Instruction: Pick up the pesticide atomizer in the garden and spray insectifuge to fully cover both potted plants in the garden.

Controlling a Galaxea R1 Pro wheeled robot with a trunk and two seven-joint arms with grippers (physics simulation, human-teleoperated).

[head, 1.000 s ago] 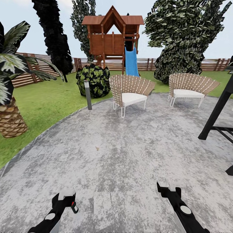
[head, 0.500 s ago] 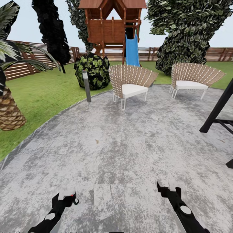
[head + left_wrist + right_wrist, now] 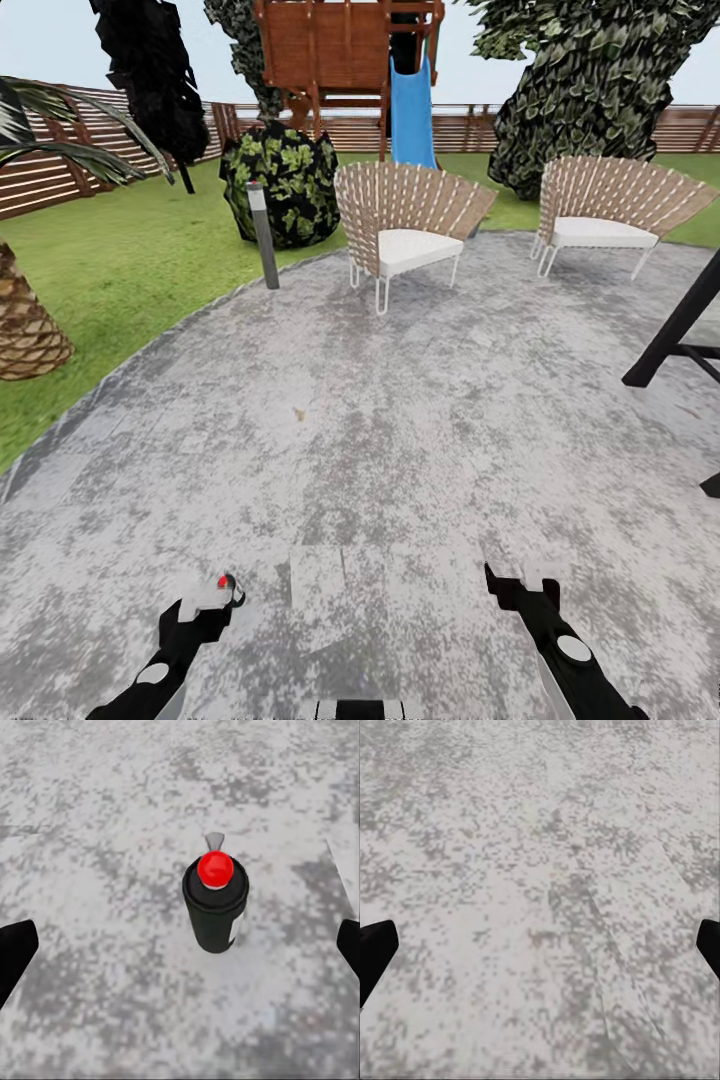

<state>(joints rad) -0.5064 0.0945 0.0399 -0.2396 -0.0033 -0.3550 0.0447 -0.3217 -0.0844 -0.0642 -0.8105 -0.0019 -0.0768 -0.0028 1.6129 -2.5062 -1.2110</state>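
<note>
Left gripper [image 3: 180,945] at 7 o'clock, fingers spread beside pesticide atomizer [image 3: 215,902]; grip unclear. Right gripper [image 3: 540,945] at 5 o'clock, spread, empty, over patio [image 3: 400,420].

Both arms reach low and forward; left hand [image 3: 205,600] and right hand [image 3: 522,585] apparently spread wide.

patio [image 3: 400,430]: round, mottled grey paving | on it: two slatted chairs, left [image 3: 405,235] and right [image 3: 610,215], well apart; dark frame leg [image 3: 675,330] at right | edge: grey bollard [image 3: 264,235] | around: lawn [image 3: 120,270], palm trunk [image 3: 25,320]
</note>
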